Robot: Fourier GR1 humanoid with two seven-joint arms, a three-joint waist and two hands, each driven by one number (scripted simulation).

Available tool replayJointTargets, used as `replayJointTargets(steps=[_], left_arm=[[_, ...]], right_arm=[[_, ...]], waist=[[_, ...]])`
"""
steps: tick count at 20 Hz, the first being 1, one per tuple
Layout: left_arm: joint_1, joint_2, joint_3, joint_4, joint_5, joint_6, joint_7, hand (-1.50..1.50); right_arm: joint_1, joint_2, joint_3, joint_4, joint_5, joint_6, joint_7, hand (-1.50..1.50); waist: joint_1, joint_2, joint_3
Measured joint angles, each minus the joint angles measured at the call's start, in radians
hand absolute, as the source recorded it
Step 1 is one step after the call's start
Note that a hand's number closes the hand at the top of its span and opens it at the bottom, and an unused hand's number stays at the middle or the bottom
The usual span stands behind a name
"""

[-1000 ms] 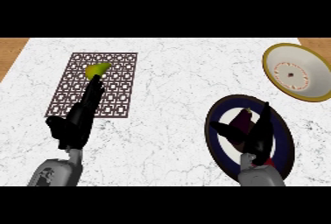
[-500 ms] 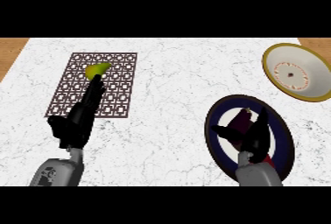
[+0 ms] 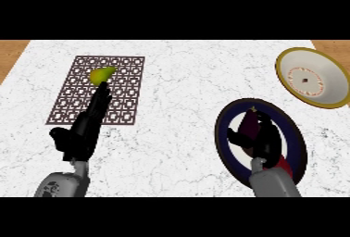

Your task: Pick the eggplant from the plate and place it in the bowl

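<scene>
The dark purple eggplant lies on a round plate with a dark blue rim at the lower right of the counter. My right hand is on top of it, thumb on the left and fingers curled over the right side; only the eggplant's upper tip shows. The white bowl with a yellow rim stands at the upper right, apart from the plate. My left hand rests open at the lower left, fingers stretched along the patterned mat.
A brown lattice-patterned mat lies at the upper left with a yellow-green fruit on it, just past my left fingertips. White marble counter stretches between the mat and the plate. Wooden edges show at the far corners.
My right hand's fingers have drawn in and curled down over the eggplant. The left hand and bowl have stayed put; the plate has shifted slightly up and to the left.
</scene>
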Motion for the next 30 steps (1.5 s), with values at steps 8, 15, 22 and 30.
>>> replayJointTargets(steps=[8, 15, 22, 30], left_arm=[[-0.022, -0.005, 0.016, 0.01, -0.006, -0.005, 0.01, 0.0], [-0.02, -0.008, 0.02, 0.019, -0.004, -0.006, 0.006, 0.0], [-0.006, -0.004, 0.029, 0.01, -0.006, -0.003, 0.008, 0.0], [-0.006, -0.015, 0.024, -0.007, -0.019, -0.005, 0.022, 0.0]], right_arm=[[-0.01, -0.036, 0.058, -0.032, -0.15, 0.138, -0.242, 1.5], [0.018, -0.153, 0.171, -0.198, -0.399, 0.481, -0.658, 1.5], [0.119, -0.348, 0.022, -0.397, -0.611, 0.657, -1.04, 1.5], [0.152, -0.494, -0.211, -0.629, -0.716, 0.718, -0.995, 1.5]], waist=[[0.001, 0.002, 0.006], [-0.005, 0.003, 0.015], [-0.023, 0.002, 0.013], [-0.012, 0.005, 0.011]])
